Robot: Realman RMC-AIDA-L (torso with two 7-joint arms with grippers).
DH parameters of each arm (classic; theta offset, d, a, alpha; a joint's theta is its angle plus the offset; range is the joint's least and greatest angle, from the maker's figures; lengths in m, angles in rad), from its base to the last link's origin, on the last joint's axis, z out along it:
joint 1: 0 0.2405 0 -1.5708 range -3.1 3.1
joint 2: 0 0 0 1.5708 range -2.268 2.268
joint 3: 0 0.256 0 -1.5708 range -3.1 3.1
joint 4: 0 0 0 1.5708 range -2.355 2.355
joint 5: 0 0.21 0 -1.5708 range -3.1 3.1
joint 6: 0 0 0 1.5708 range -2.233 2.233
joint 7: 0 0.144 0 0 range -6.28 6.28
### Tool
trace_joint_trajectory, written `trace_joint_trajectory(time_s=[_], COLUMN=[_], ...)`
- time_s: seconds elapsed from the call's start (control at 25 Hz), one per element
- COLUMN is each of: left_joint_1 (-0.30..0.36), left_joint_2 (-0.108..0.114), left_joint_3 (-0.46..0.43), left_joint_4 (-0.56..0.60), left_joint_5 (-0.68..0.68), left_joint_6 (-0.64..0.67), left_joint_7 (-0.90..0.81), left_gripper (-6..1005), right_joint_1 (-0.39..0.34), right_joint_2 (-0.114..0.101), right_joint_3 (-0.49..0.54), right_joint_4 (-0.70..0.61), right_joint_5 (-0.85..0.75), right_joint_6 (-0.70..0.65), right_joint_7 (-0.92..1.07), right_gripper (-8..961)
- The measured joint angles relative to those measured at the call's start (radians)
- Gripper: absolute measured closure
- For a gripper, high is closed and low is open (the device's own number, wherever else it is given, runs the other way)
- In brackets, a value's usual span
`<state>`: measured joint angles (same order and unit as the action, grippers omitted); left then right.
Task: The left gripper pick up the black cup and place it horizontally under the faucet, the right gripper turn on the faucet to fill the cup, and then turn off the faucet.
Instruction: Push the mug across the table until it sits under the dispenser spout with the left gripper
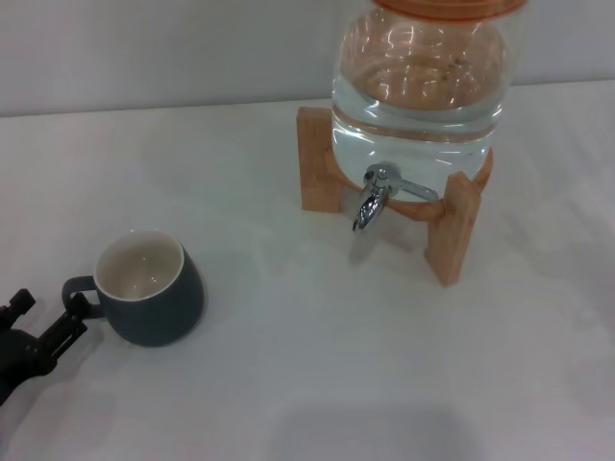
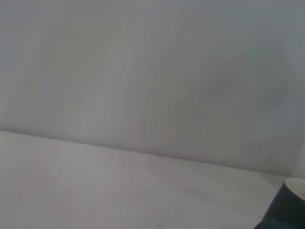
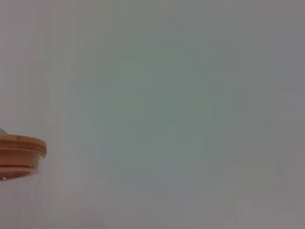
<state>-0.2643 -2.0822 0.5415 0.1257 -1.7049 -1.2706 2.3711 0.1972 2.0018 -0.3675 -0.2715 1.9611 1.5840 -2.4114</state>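
Glass water jar point(image 1: 419, 86) on wooden stand point(image 1: 452, 226), faucet point(image 1: 373, 197) untouched. Black cup point(image 1: 149, 288) upright, well left of faucet. Left gripper point(image 1: 46, 322) open at cup handle, holding nothing. Everything still to do.

You see only part of the left gripper point(image 1: 46, 323): its arm runs off the head view's edge at about eight o'clock, and one finger overlaps the black cup's point(image 1: 154, 291) handle, so whether it touches is unclear. The glass jar point(image 1: 418, 86) is cropped at twelve o'clock, its lid barely showing. In the left wrist view, only a dark sliver of the cup point(image 2: 285, 209) enters at the edge. The right wrist view catches just the jar's wooden lid point(image 3: 21, 146), cut off.
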Motion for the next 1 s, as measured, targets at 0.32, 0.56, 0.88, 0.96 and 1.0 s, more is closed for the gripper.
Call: trace_joint_trajectory(time_s=[0.32, 0.56, 0.88, 0.96, 1.0], left_joint_1=[-0.026, -0.035, -0.045, -0.047, -0.047], left_joint_2=[0.004, 0.005, 0.005, 0.005, 0.005], left_joint_3=[0.000, 0.000, 0.001, 0.002, 0.002], left_joint_4=[0.002, 0.005, 0.009, 0.010, 0.009], left_joint_5=[0.009, 0.011, 0.043, 0.050, 0.051], left_joint_6=[0.021, 0.031, 0.036, 0.035, 0.035], left_joint_7=[-0.019, -0.045, -0.069, -0.069, -0.069], left_gripper=[168, 171, 176, 177, 178], right_joint_1=[0.001, 0.001, 0.003, 0.004, 0.004], right_joint_2=[0.000, 0.000, 0.000, 0.000, 0.000], right_joint_3=[-0.001, 0.000, 0.002, 0.004, 0.005], right_joint_4=[0.002, 0.005, 0.005, 0.005, 0.005], right_joint_5=[0.001, 0.001, 0.001, 0.000, 0.000], right_joint_6=[0.000, 0.000, 0.001, 0.001, 0.001], right_joint_7=[0.000, 0.000, 0.000, 0.000, 0.000], right_gripper=[125, 125, 126, 126, 126])
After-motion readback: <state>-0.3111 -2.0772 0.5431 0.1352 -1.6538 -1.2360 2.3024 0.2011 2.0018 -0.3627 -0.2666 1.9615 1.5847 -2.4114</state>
